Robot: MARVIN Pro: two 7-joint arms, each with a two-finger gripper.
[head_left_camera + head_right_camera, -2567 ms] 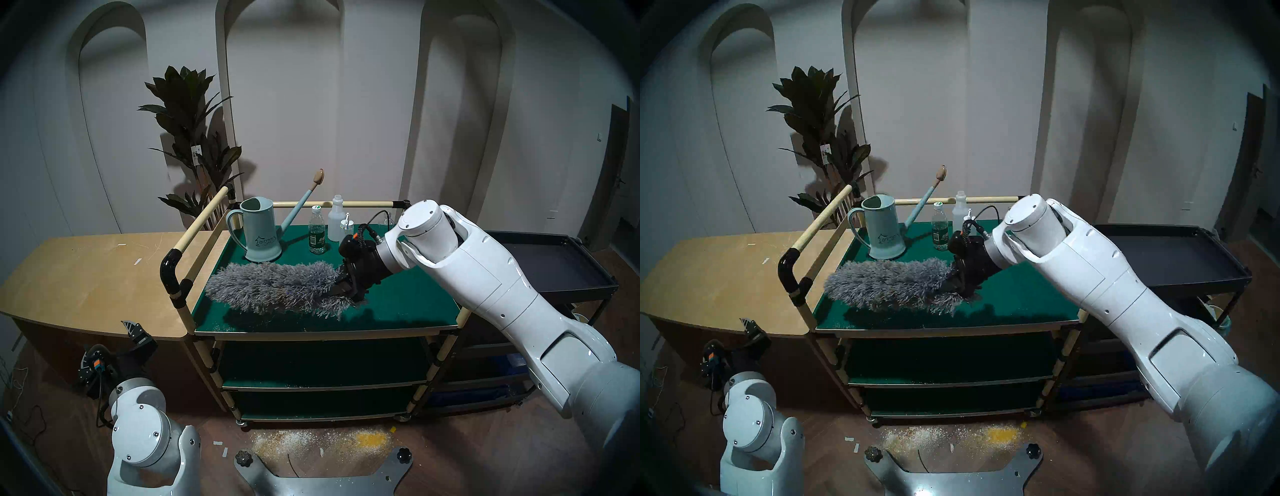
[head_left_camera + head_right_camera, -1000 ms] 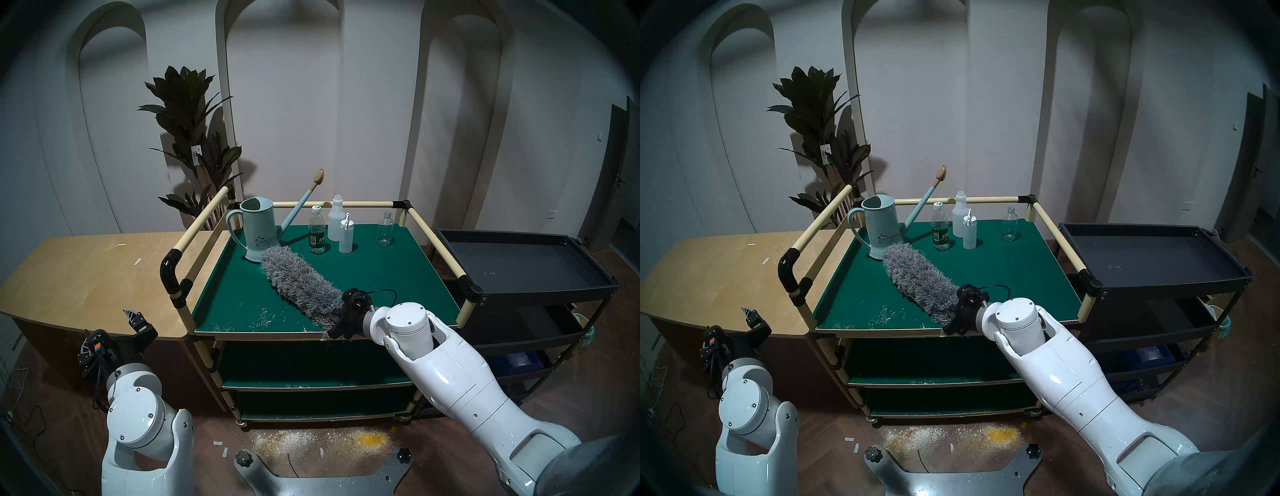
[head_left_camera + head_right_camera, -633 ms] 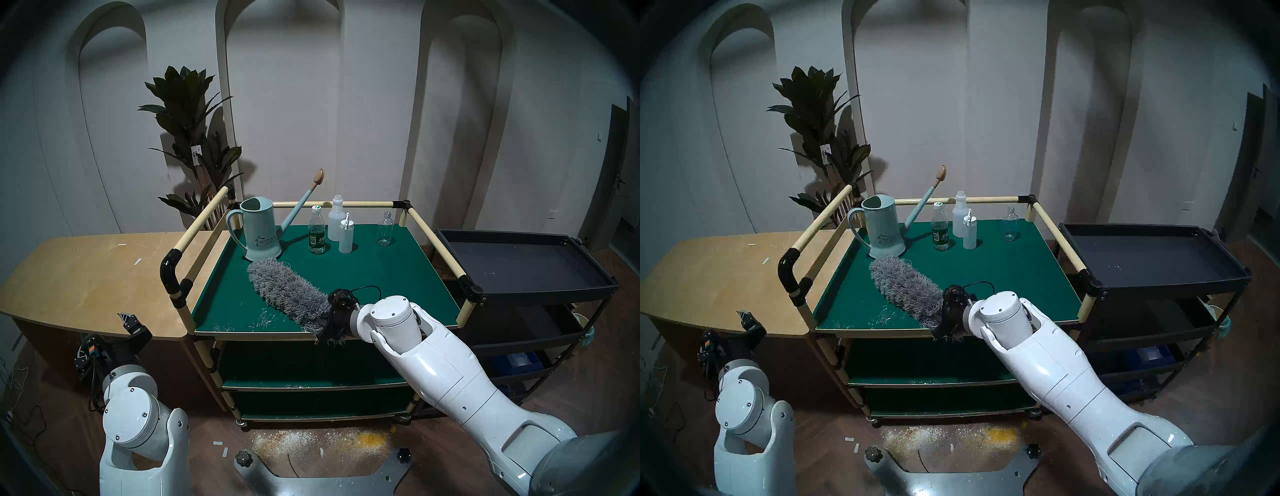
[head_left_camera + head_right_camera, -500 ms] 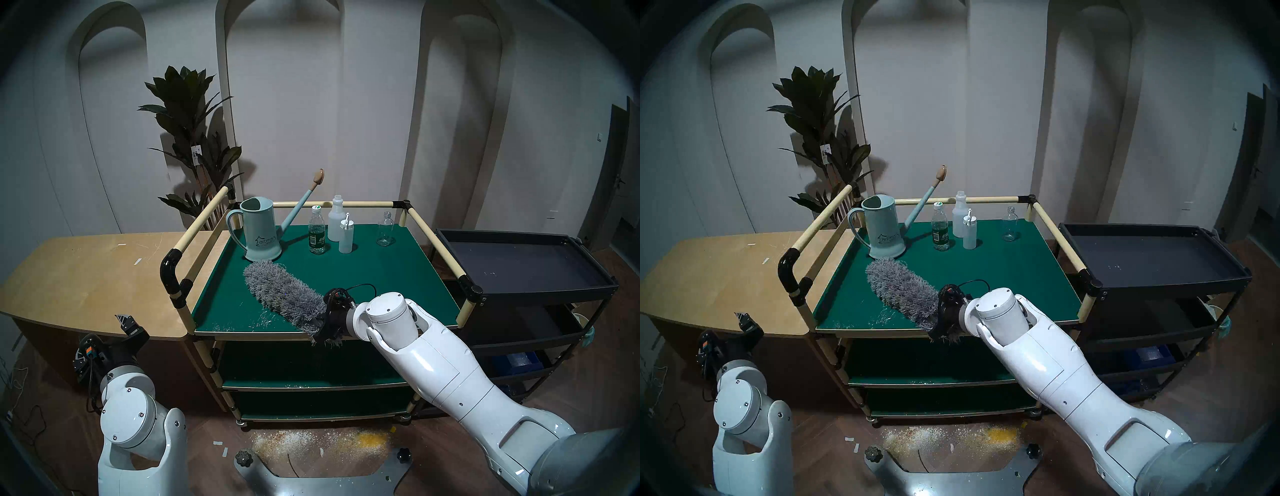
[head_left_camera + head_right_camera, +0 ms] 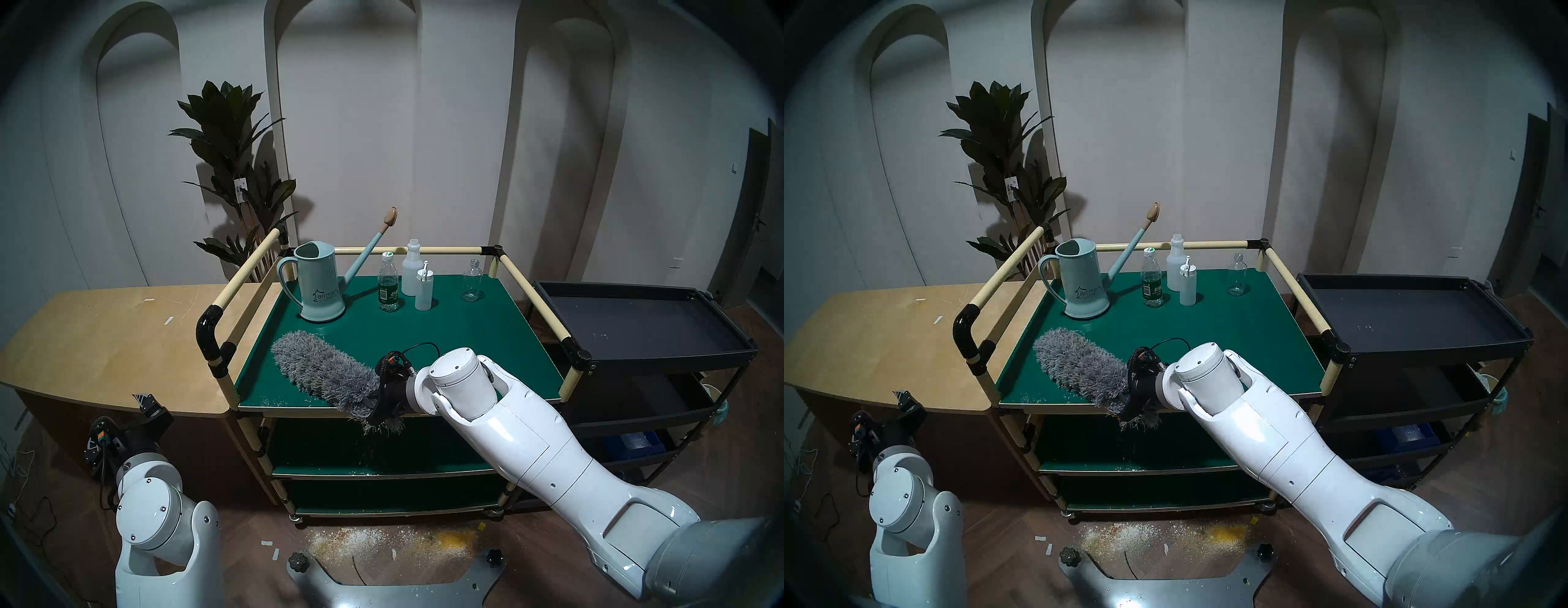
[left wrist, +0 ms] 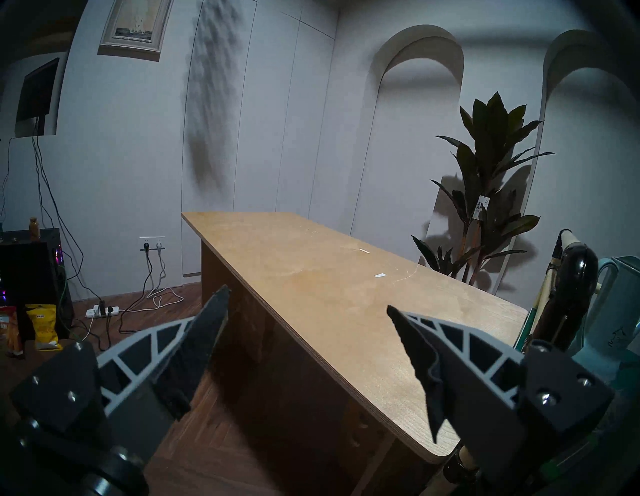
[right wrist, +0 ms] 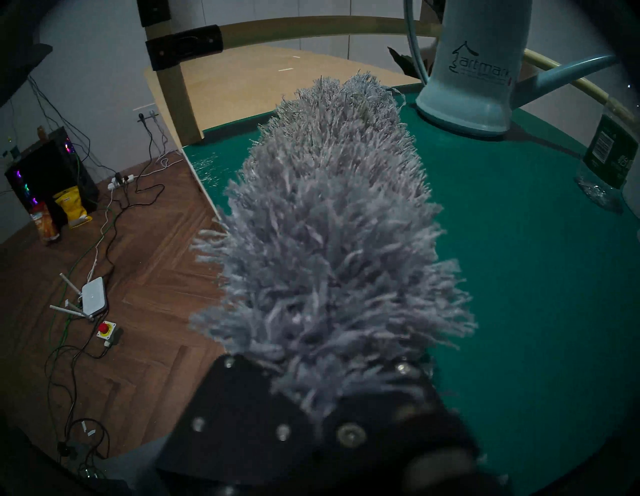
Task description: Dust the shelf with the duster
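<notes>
Since the frame one second earlier, the long shaggy grey microfibre duster [image 5: 324,373] had been swept toward the cart's left front corner, its tip moved away from the pale blue plastic watering can [image 5: 319,281]; white crumbs once seen near the front edge were mostly covered or pushed off. The right gripper [image 5: 379,403] was clamped shut on the duster's handle end, at the front edge of the dark green flat top shelf [image 5: 466,335], with the white forearm angled up from lower right and the wrist pitched downward. The fluffy head was laid diagonally on the shelf, loose strands hung over the pale wood edge. The left gripper [image 6: 308,304] was held low beside the light plywood table [image 6: 329,277], its black-padded ribbed grey fingers [image 6: 204,332] spread apart, nothing held. A green-labelled clear plastic bottle [image 5: 388,288], two white opaque bottles [image 5: 418,280] and a clear glass bottle [image 5: 471,281] were stood upright at the shelf's back. Yellow-white powder [image 5: 394,541] was scattered on the wood floor.
</notes>
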